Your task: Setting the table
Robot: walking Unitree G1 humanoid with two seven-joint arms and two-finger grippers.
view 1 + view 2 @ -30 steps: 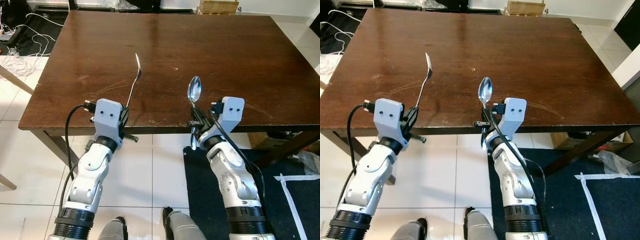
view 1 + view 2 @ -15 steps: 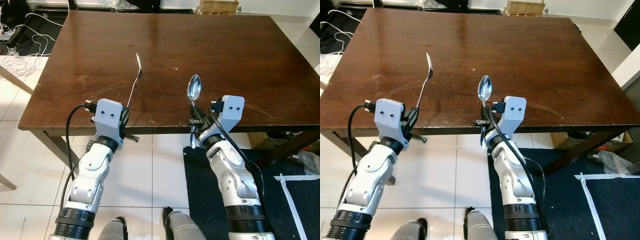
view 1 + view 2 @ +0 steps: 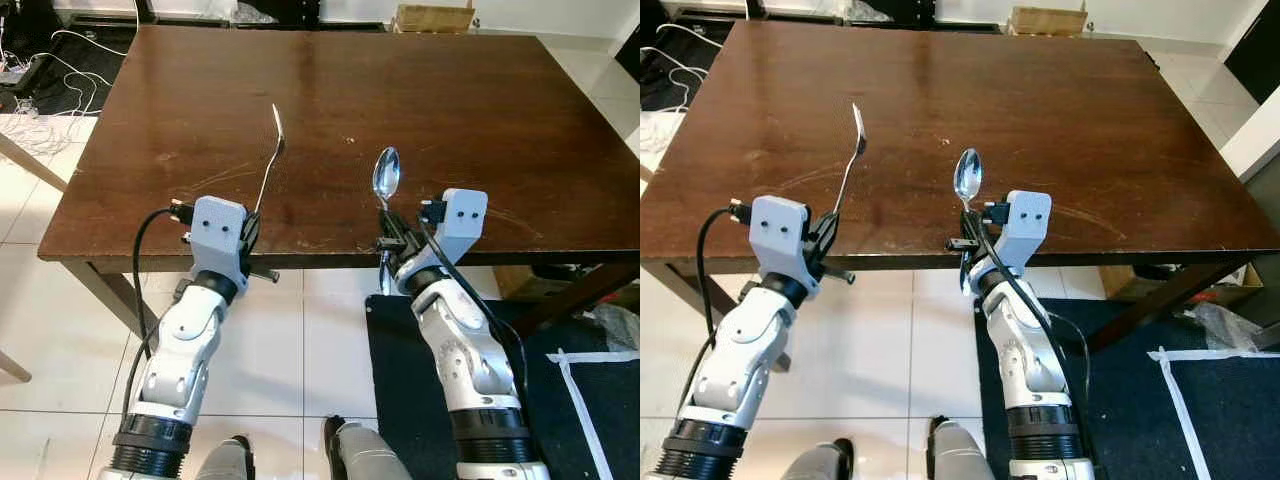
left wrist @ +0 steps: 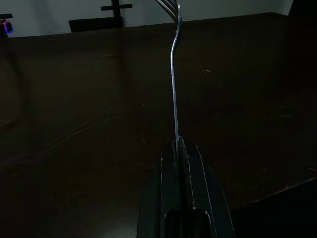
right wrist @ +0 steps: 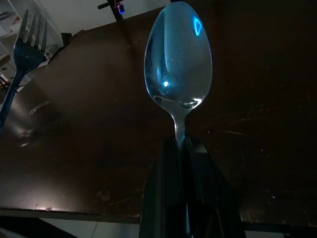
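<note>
Nothing moved but camera. Left gripper (image 4: pixel 181 148) clamps fork (image 3: pixel 268 168), tines cropped in the left wrist view; right gripper (image 5: pixel 184 148) clamps spoon (image 3: pixel 386 178).

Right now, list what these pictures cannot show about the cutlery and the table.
- Spoon handle's middle: hidden between the right end effector fingers.
- Fork's lower handle: hidden inside the left end effector.
- Table legs: mostly hidden under its top.
- Table surface detail: too dark in the left wrist view.
</note>
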